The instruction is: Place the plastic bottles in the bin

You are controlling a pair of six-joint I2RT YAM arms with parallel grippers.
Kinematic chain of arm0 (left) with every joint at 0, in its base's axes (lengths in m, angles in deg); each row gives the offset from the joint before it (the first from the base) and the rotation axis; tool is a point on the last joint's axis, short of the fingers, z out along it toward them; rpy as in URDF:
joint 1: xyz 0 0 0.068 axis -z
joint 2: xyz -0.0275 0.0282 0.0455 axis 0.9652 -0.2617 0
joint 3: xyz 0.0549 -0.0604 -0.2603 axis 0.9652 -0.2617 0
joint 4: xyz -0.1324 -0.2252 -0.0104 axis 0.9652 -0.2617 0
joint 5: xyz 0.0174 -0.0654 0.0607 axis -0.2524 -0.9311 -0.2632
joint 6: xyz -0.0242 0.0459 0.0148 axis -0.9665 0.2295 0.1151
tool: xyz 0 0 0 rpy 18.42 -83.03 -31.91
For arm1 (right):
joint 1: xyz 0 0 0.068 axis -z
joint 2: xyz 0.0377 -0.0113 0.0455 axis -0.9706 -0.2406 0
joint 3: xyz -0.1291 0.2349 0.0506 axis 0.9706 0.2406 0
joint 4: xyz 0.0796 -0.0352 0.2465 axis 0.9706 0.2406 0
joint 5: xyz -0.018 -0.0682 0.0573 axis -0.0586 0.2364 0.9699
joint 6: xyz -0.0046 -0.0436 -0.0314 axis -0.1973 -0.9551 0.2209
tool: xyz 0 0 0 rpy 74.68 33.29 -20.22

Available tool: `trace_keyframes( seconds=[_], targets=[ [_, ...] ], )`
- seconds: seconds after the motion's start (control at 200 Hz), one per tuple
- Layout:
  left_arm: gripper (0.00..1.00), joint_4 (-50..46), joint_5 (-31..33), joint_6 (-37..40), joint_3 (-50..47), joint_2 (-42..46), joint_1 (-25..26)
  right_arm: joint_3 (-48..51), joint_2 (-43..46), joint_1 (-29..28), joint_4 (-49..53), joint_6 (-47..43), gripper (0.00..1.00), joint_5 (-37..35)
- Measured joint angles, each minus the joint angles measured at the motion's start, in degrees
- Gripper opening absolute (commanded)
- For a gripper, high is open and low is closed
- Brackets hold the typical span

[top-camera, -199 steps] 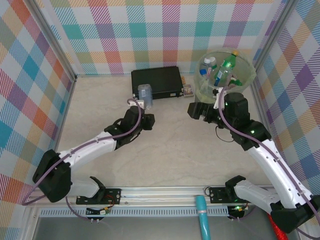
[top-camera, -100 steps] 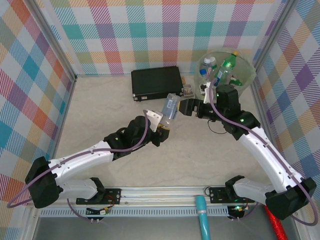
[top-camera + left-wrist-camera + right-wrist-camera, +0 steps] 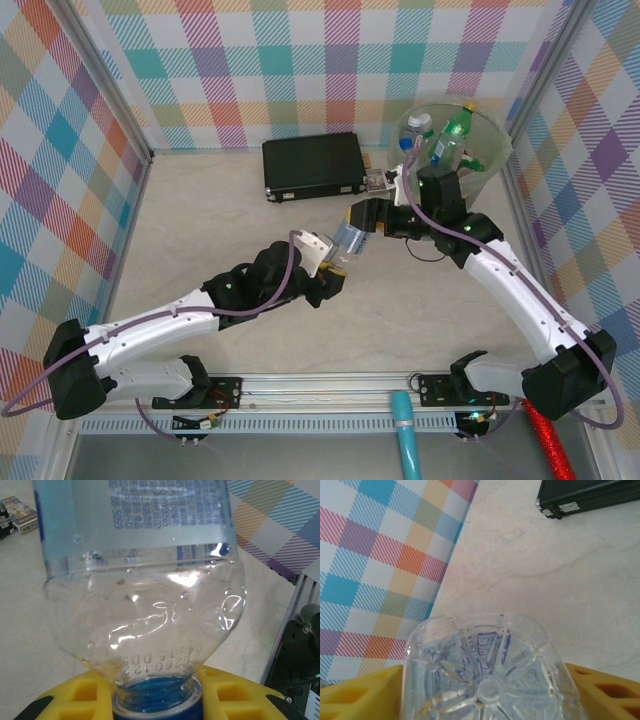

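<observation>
I held left claw clenched on neck of bottle, base offered to right claw, nearer bin. Right claw flanked base; grip couldn't tell.

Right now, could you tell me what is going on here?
It looks like a handover. The left gripper is shut on the cap end of a clear blue-labelled bottle above the table, and the right gripper straddles its base; whether it grips is unclear. Several bottles lie in the bin at the back right.
</observation>
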Motion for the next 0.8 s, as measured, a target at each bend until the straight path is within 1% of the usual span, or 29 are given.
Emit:
trace_keyframes(
  seconds=[0.065, 0.09, 0.14, 0.195, 0.215, 0.3, 0.345, 0.38, 0.41, 0.59, 0.8],
  targets=[
    [0.23, -0.07, -0.2, 0.04, 0.02, 0.24, 0.04, -0.13, 0.0, 0.0, -0.48, 0.15, 0.61, 1.05],
    [0.24, -0.07, -0.2, 0.07, 0.02, 0.28, 0.04, -0.15, 0.0, 0.0, -0.66, 0.22, 0.58, 1.27],
    [0.3, -0.04, -0.17, 0.07, 0.07, 0.28, 0.04, -0.2, 0.0, 0.0, -0.81, 0.07, 0.52, 1.46],
    [0.36, -0.09, -0.13, 0.07, 0.2, 0.28, 0.04, -0.26, 0.0, 0.04, -0.81, 0.11, 0.51, 1.6],
    [0.4, -0.13, -0.02, 0.09, 0.26, 0.28, 0.04, -0.28, 0.0, 0.04, -0.81, 0.2, 0.51, 1.6],
    [0.63, -0.24, 0.66, 0.61, 0.59, 0.28, 0.07, -0.68, 0.02, 0.04, -0.74, 0.13, 0.52, 1.57],
    [0.77, -0.35, 1.29, 0.59, 0.74, 0.28, 0.11, -1.16, 0.02, 0.04, -0.5, -0.04, 0.52, 1.18],
    [0.93, -0.42, 2.03, 0.48, 0.79, 0.28, 0.11, -1.86, 0.02, 0.04, 0.07, -0.24, 0.52, 0.7],
    [1.0, -0.55, 2.75, 0.55, 0.79, 0.28, 0.11, -2.43, 0.04, 0.04, 0.37, -0.37, 0.52, 0.17],
    [1.0, -2.08, 8.79, -0.26, 0.76, 1.64, 0.11, -7.45, 0.63, 1.01, 3.85, -3.15, 0.51, -5.73],
    [1.0, -2.82, 17.0, -1.38, -0.22, 8.22, 0.11, -14.97, 0.74, 4.11, 7.76, -8.46, 0.51, -17.49]
  ],
)
